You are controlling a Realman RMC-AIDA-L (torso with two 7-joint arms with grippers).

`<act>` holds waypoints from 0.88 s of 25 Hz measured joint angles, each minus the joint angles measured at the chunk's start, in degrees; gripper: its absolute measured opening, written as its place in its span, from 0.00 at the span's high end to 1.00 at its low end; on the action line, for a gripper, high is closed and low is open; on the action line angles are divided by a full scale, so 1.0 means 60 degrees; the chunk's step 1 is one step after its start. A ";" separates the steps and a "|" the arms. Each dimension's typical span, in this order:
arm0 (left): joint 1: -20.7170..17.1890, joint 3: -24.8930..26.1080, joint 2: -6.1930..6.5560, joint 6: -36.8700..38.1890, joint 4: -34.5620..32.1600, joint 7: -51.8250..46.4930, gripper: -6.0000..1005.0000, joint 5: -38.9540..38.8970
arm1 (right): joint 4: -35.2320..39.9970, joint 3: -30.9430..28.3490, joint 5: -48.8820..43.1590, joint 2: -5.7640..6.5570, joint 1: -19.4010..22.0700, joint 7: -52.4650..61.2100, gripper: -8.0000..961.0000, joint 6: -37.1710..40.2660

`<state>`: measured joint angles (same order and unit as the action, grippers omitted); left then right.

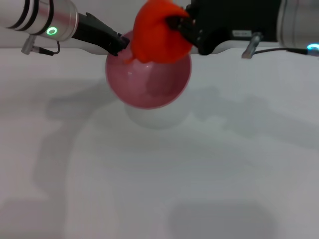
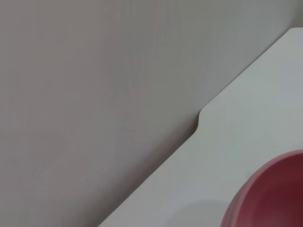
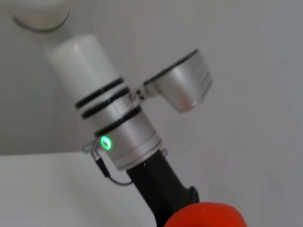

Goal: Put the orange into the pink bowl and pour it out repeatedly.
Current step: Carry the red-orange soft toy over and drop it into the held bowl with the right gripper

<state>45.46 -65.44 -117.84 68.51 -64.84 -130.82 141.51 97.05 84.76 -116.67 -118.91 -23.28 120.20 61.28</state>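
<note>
The pink bowl hangs above the white table, its opening tipped toward me and its shadow on the table beneath. My left gripper is shut on the bowl's left rim. The orange sits just over the bowl's far rim, held by my right gripper, which reaches in from the right and is shut on it. In the left wrist view only an edge of the pink bowl shows. The right wrist view catches the top of the orange with the left arm behind it.
The table's edge has a notch next to a grey wall. Nothing else stands on the white table surface in view.
</note>
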 joint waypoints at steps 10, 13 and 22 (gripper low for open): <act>0.0008 -0.0228 -0.0001 0.0098 -0.0134 -0.0007 0.95 -0.0117 | -0.1030 0.0125 -0.0039 0.0015 -0.0219 -0.0002 0.88 -0.0704; 0.0006 -0.0235 0.0000 0.0115 -0.0136 -0.0007 0.95 -0.0126 | -0.1063 0.0123 -0.0039 0.0015 -0.0219 -0.0008 0.88 -0.0740; -0.0043 -0.0261 -0.0001 0.0104 -0.0156 0.0038 0.95 -0.0242 | -0.0866 -0.0235 0.0325 -0.0066 0.0290 -0.0616 0.55 -0.1204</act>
<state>45.20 -67.00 -117.85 69.14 -65.78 -130.59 140.06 91.85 83.35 -114.72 -119.31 -21.55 116.50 54.06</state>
